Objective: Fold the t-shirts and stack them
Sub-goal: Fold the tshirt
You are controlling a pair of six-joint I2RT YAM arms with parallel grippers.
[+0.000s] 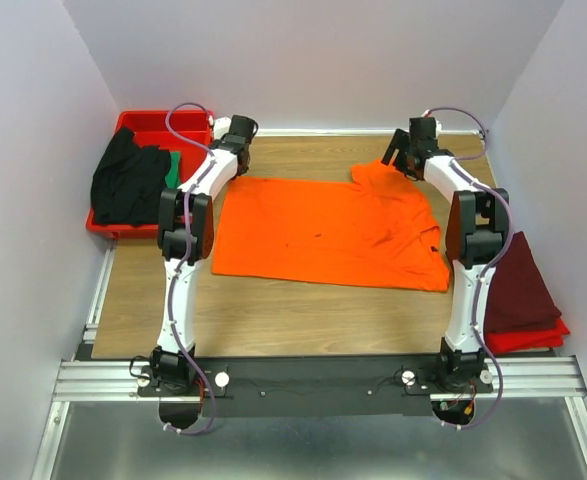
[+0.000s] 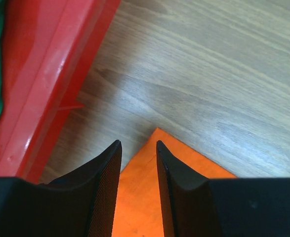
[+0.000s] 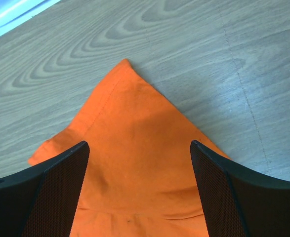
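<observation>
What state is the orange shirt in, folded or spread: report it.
Spread. The orange shirt lies flat and wide on the table, a sleeve sticking out, not yet folded.

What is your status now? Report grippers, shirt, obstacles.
Left gripper narrowly open over orange t-shirt far corner. Right gripper wide open over its other far corner. Shirt flat, unfolded. Red tray close beside left gripper.
</observation>
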